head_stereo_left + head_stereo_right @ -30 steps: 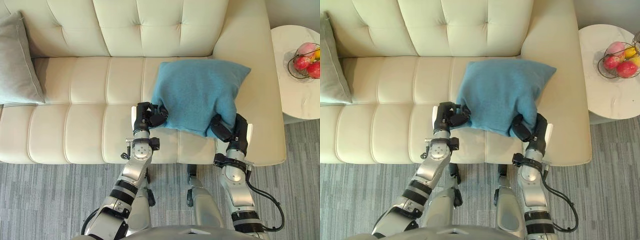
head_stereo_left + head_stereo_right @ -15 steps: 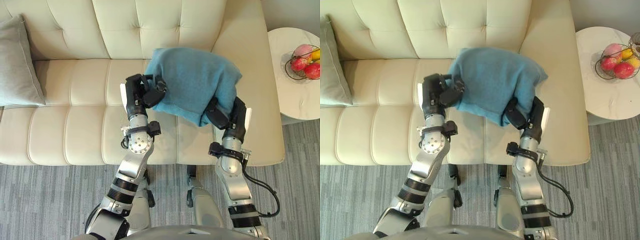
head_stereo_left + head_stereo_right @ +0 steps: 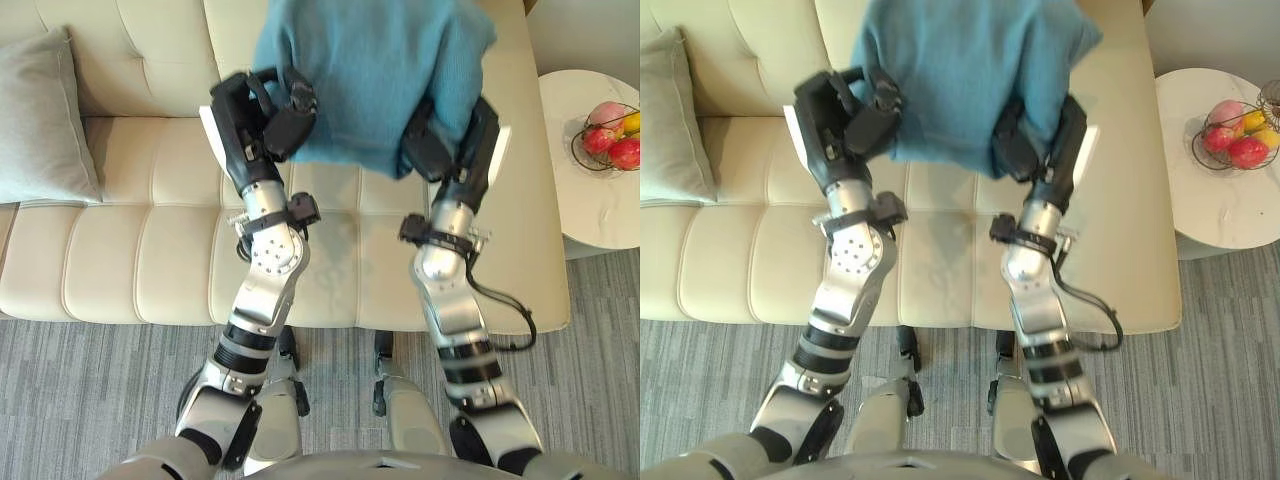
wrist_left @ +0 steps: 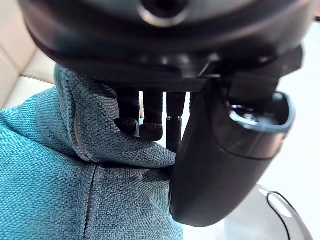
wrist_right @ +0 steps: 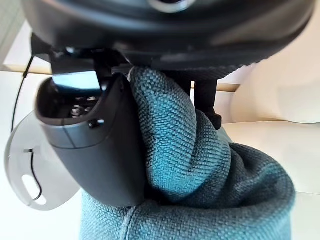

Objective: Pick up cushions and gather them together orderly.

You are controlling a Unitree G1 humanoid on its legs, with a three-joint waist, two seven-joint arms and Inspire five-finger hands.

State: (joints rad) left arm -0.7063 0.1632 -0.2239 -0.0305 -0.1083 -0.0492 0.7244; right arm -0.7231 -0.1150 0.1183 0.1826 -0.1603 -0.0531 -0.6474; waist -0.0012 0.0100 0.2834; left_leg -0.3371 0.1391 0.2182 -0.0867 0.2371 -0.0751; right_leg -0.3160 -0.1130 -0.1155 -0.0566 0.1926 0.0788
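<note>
A blue cushion point(image 3: 375, 70) hangs in the air above the cream sofa point(image 3: 150, 240), lifted well off the seat. My left hand point(image 3: 275, 110) pinches its left lower corner, thumb and fingers curled round the fabric point(image 4: 125, 150). On the other lower corner my right hand point(image 3: 440, 135) grips the same way, with a fold of the cloth point(image 5: 175, 150) between thumb and fingers. A grey cushion point(image 3: 45, 125) leans against the backrest at the sofa's far left end.
A round white side table point(image 3: 590, 190) stands to the right of the sofa and carries a wire basket of fruit point(image 3: 610, 135). Grey striped carpet point(image 3: 100, 400) runs along the sofa's front.
Both hands have raised the blue cushion from the sofa seat to high in front of the backrest. Both grips are unchanged.
</note>
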